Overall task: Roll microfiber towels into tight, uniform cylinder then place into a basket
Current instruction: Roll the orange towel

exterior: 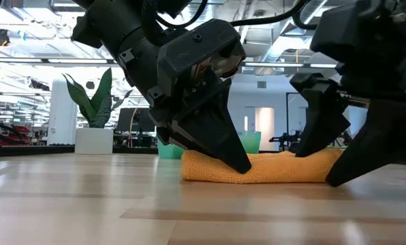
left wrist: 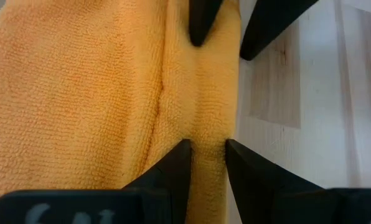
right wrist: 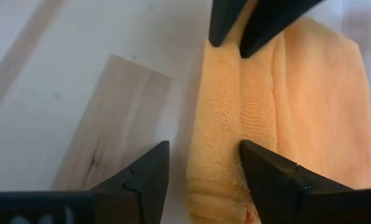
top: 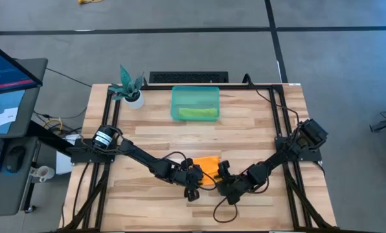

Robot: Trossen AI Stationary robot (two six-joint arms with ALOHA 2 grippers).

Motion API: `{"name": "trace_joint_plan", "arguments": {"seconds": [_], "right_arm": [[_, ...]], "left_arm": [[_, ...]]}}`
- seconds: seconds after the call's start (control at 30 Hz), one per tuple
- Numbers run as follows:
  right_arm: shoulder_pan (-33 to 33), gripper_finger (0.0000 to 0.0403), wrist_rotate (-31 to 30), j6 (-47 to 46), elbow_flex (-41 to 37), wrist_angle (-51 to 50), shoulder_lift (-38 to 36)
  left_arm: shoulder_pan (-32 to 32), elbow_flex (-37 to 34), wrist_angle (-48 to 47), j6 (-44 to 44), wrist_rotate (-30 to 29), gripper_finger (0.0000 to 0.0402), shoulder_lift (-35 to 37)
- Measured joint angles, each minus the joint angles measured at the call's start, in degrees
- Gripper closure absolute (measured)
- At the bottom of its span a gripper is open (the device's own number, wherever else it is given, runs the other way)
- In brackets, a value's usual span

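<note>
Two grippers meet at the orange towel point(top: 208, 165) near the desk's point(top: 258, 123) front edge. Its rolled edge runs from one to the other. The left gripper point(left wrist: 207, 155) pinches that fold at one end; the right gripper point(right wrist: 204, 163) straddles the other end with fingers spread, not yet clamped. Basket point(top: 195, 103), holding the green towel point(top: 197, 112), lies well behind, across bare desk.

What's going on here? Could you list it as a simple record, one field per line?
Orange towel: on the table's front middle, near edge partly rolled
Left gripper: pinching the towel's rolled edge
Right gripper: open, fingers straddling the same roll from the opposite end
Basket: at the table's back
Green towel: rolled, inside the basket
Potted plant: back left corner
</note>
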State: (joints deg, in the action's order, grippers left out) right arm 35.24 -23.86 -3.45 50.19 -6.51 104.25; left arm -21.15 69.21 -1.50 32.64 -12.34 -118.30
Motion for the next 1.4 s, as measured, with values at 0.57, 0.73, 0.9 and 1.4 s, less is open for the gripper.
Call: {"name": "trace_joint_plan", "arguments": {"seconds": [0.57, 0.73, 0.9, 1.4], "right_arm": [[-3.8, 0.0253, 3.0, -13.0, 0.2, -0.9, 2.2], [-4.0, 0.0327, 3.0, -14.9, 0.2, -1.2, 2.3], [-4.0, 0.0374, 3.3, -15.0, 0.1, -1.2, 2.2], [-4.0, 0.0366, 3.9, -16.6, 0.1, -1.1, 2.2]], "left_arm": [[0.0, 0.0, -0.3, -10.1, 1.4, 0.0304, 0.0], [0.0, 0.0, -0.4, -12.8, 0.9, 0.0299, 0.0], [-0.1, 0.0, -0.5, -12.7, -0.1, 0.0267, 0.0], [-1.0, 3.2, -5.9, -19.3, -3.0, 0.0198, -0.1]]}}
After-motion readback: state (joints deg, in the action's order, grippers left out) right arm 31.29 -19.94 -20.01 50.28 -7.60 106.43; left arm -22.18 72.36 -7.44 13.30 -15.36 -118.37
